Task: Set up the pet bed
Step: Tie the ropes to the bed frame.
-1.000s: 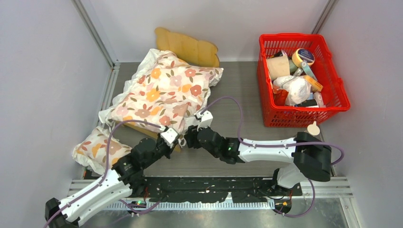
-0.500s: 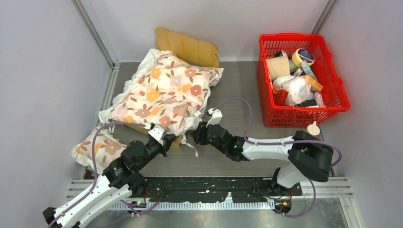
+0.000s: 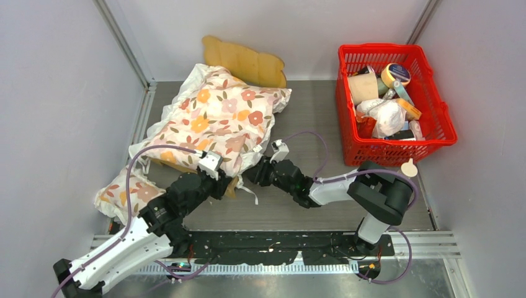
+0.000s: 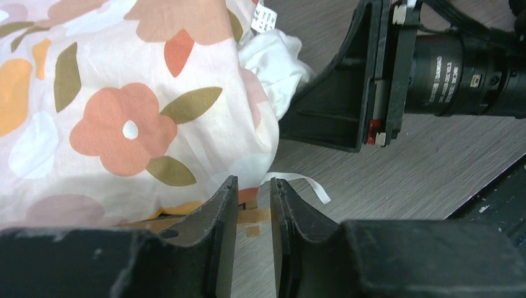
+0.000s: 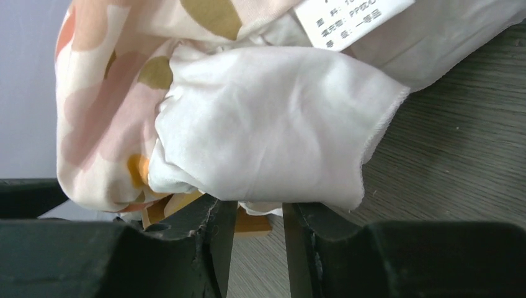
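The pet bed shows its scalloped light-wood headboard (image 3: 245,62) at the back; the white floral cushion (image 3: 214,118) covers the rest of it. My left gripper (image 3: 224,184) sits at the cushion's near corner, its jaws a little apart with nothing between them. In the left wrist view, the left gripper (image 4: 254,189) points at a wooden bed foot (image 4: 257,216) under the cushion (image 4: 124,112). My right gripper (image 3: 255,175) faces it from the right. In the right wrist view, the right gripper (image 5: 254,214) is open just under the cushion's white bunched corner (image 5: 267,118), with bed wood (image 5: 251,223) behind the gap.
A red plastic basket (image 3: 434,133) full of several items stands at the back right. A small floral pillow (image 3: 127,192) lies at the near left by the wall. A loose white ribbon (image 4: 307,185) trails from the cushion onto the grey table (image 3: 310,124).
My left jaws have parted from shut. My right jaws have narrowed, and the right arm has folded back toward its base with the gripper staying at the cushion's corner.
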Robot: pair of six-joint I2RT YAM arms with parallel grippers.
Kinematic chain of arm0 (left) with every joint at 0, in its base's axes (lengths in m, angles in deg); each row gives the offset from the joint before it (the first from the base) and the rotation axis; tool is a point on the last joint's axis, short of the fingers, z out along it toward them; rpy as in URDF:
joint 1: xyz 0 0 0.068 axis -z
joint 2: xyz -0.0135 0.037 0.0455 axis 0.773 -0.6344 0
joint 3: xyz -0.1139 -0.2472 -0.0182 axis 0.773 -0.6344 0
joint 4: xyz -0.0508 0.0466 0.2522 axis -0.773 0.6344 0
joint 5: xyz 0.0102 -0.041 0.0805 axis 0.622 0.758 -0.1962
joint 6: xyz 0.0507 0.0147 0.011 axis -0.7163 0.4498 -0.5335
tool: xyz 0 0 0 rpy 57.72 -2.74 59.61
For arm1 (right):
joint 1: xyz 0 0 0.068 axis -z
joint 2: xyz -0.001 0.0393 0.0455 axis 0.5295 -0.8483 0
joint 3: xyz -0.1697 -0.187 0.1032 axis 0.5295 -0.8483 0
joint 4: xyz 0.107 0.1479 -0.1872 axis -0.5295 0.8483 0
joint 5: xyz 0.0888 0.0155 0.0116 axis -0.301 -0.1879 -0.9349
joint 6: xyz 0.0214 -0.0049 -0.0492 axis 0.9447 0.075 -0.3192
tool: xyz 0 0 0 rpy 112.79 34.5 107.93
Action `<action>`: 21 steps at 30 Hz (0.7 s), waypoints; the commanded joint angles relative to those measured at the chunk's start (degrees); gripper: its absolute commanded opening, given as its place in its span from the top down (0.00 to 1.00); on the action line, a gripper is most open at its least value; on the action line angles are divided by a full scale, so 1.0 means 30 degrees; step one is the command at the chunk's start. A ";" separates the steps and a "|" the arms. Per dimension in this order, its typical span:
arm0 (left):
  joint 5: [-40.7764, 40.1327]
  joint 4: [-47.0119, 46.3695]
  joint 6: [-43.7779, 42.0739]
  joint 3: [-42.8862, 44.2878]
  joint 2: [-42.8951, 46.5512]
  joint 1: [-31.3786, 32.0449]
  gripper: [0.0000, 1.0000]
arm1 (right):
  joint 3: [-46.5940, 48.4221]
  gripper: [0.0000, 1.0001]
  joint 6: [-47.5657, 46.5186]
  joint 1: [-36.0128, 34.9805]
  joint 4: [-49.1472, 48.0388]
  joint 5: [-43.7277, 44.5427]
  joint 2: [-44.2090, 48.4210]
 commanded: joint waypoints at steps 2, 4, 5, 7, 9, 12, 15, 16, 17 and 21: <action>-0.0255 0.0242 0.0270 0.0310 0.0454 0.0046 0.68 | -0.0020 0.61 0.2839 0.0144 -0.3536 -0.0505 -0.0687; -0.0297 0.0110 0.0262 0.0091 0.0756 0.0048 0.67 | -0.0011 0.61 0.3277 0.0148 -0.4141 -0.0630 -0.1011; -0.0316 0.0090 0.0226 0.0011 0.0880 0.0046 0.66 | -0.0013 0.61 0.3392 0.0160 -0.4495 -0.0661 -0.1236; -0.0343 0.0138 0.0202 -0.0071 0.1070 0.0046 0.65 | 0.0034 0.61 0.3833 0.0161 -0.4686 -0.0762 -0.1563; -0.0413 0.0200 0.0172 -0.0073 0.1177 0.0046 0.65 | 0.0102 0.62 0.4255 0.0146 -0.4827 -0.0866 -0.1857; -0.0534 0.0279 0.0166 -0.0097 0.1181 0.0046 0.65 | -0.0053 0.65 0.4841 0.0152 -0.5305 -0.0736 -0.2238; -0.0531 0.0278 0.0138 -0.0051 0.1113 0.0046 0.64 | 0.0020 0.65 0.4973 0.0145 -0.5356 -0.0666 -0.2332; -0.0488 0.0250 0.0130 -0.0058 0.1096 0.0046 0.64 | -0.0020 0.65 0.5002 0.0145 -0.5453 -0.0620 -0.2372; -0.0494 0.0221 0.0137 -0.0044 0.1047 0.0046 0.64 | -0.0060 0.65 0.5177 0.0144 -0.5562 -0.0583 -0.2388; -0.0443 0.0125 0.0200 -0.0042 0.0887 0.0046 0.63 | -0.0041 0.65 0.5716 0.0144 -0.6195 -0.0582 -0.2704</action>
